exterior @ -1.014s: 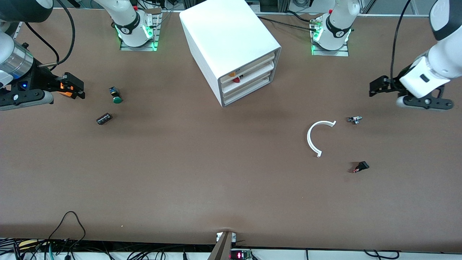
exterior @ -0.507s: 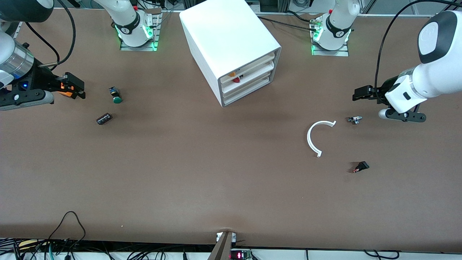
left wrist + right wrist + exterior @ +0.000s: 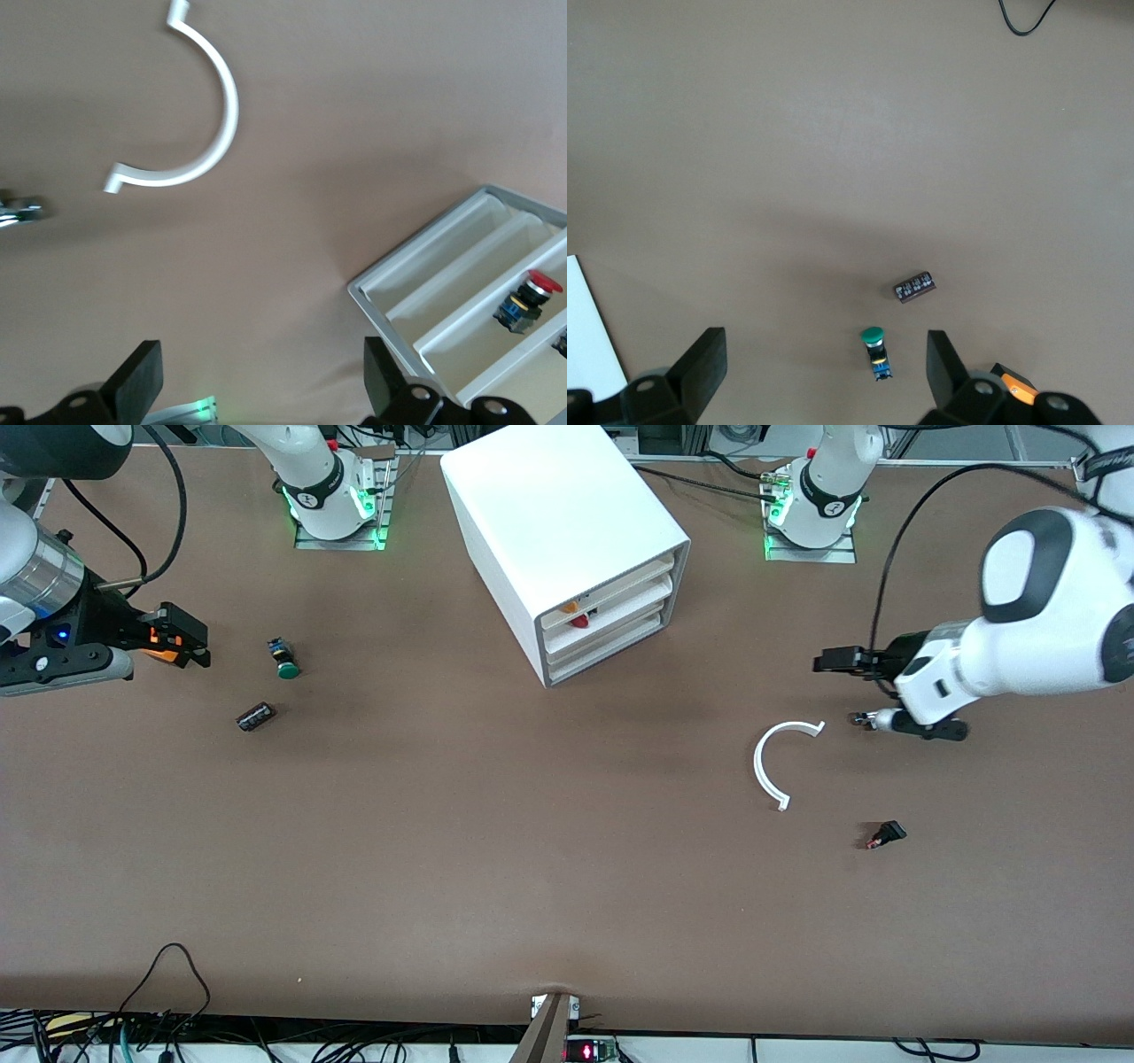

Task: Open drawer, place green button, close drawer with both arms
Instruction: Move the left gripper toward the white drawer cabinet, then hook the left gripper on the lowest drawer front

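Observation:
The white cabinet (image 3: 567, 531) stands at the middle of the table, close to the robots' bases. Its lowest drawer (image 3: 605, 649) sits shut, flush with the two above it. The green-capped button (image 3: 285, 660) lies on its side toward the right arm's end of the table. My right gripper (image 3: 188, 638) hangs open beside it, and in the right wrist view the button (image 3: 874, 350) shows between the spread fingers (image 3: 702, 370). My left gripper (image 3: 833, 661) is open and empty over the table by a small metal part (image 3: 866, 719). The cabinet's front (image 3: 461, 292) appears in the left wrist view.
A dark stubby cylinder (image 3: 255, 716) lies nearer to the front camera than the button. A white C-shaped piece (image 3: 772, 766) and a small black-and-red part (image 3: 886, 834) lie toward the left arm's end. A red button (image 3: 532, 297) sits in an upper drawer. Something orange (image 3: 1017, 387) shows beside the right gripper.
The left arm has swung in from the table's end toward the cabinet, its gripper still open. The right arm has not moved.

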{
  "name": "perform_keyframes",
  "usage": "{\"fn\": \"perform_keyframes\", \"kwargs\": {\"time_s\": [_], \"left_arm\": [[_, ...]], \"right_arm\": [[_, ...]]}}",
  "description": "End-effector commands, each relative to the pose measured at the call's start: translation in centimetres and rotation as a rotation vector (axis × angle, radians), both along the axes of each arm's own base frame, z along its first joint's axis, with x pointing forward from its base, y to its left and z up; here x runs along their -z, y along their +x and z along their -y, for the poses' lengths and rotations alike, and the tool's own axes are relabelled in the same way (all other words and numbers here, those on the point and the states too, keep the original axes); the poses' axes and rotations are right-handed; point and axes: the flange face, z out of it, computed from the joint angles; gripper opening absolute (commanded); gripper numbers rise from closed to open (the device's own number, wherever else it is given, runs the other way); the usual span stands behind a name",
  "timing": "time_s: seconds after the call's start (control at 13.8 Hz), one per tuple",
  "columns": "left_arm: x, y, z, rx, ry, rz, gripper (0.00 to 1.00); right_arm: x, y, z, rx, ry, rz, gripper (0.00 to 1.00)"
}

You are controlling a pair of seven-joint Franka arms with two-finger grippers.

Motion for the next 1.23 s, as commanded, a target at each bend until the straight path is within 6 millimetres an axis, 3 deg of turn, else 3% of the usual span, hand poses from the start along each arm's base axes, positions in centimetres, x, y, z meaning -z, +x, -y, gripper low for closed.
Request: {"fn": "perform_keyframes", "kwargs": {"time_s": [0.0,0.14,0.51,0.87,1.16], "left_arm": [[2.2,-0.2,3.0,0.033,-0.081,-0.053,1.0],[4.0,-0.5,6.0,0.082,-0.159,-0.087,0.99],[8.8,-0.6,10.3,0.114,-0.388,-0.148,0.98],[15.6,-1.2,12.1,0.164,-0.61,-0.145,0.95],[19.3,-2.3,14.3,0.201,-0.749,-0.159,0.94]], "right_arm": [[-0.4,0.1,-0.2,0.004,0.0,-0.002,1.0],[-0.4,0.1,-0.2,0.004,0.0,-0.002,1.0],[-0.4,0.1,-0.2,0.004,0.0,-0.004,1.0],[-0.4,0.1,0.0,0.007,0.0,-0.004,1.0],[-0.4,0.1,-0.1,0.005,0.0,-0.004,1.0]]}}
